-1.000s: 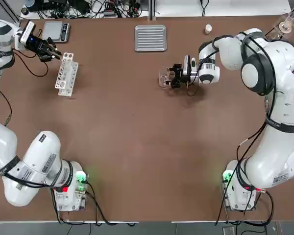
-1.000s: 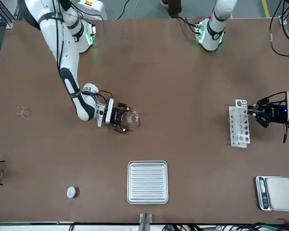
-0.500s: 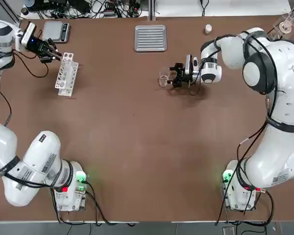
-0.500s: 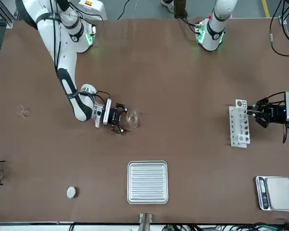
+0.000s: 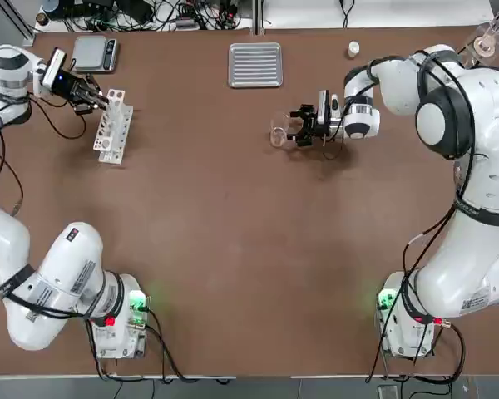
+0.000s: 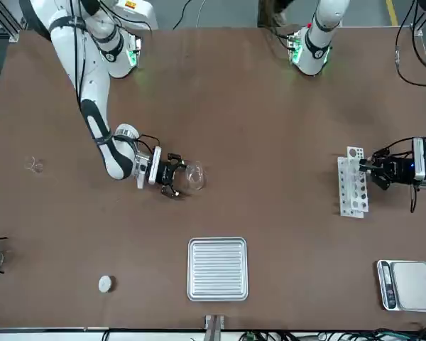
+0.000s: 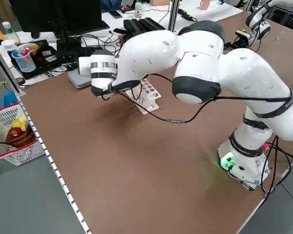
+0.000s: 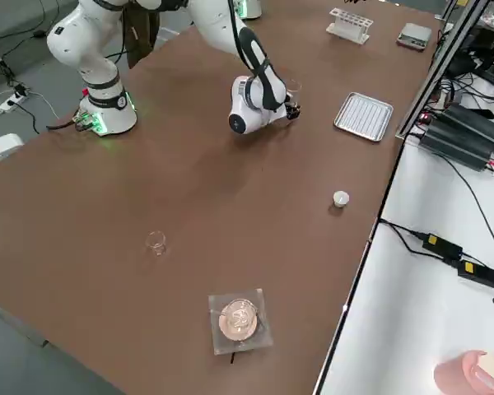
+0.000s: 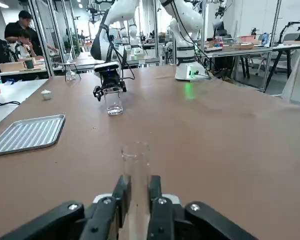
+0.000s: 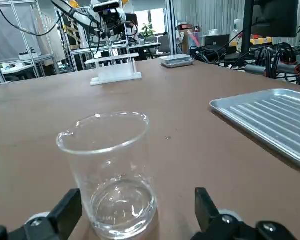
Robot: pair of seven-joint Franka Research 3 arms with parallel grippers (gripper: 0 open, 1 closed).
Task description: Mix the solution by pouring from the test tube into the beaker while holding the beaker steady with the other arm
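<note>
The beaker [image 5: 278,133] is a small clear glass cup standing upright on the brown table, right of centre. My right gripper [image 5: 296,131] lies low beside it and is open. In the right wrist view the beaker [image 10: 110,170] stands in the gap at the fingertips [image 10: 66,211], touching neither. Far left at the back, my left gripper [image 5: 100,98] is shut on a clear test tube [image 9: 135,160] that sticks out ahead of its fingers. It hovers at the upper end of the white test tube rack [image 5: 113,126].
A ribbed metal tray [image 5: 255,64] lies at the back centre, a scale [image 5: 96,52] behind the rack, and a white cap [image 5: 353,50] at the back right. A small glass piece [image 6: 33,165] and a flask on a stand [image 5: 486,37] sit near the right edge.
My left gripper with the test tube has shifted a little toward the rack. The right wrist has drawn slightly back from the beaker, which stays put.
</note>
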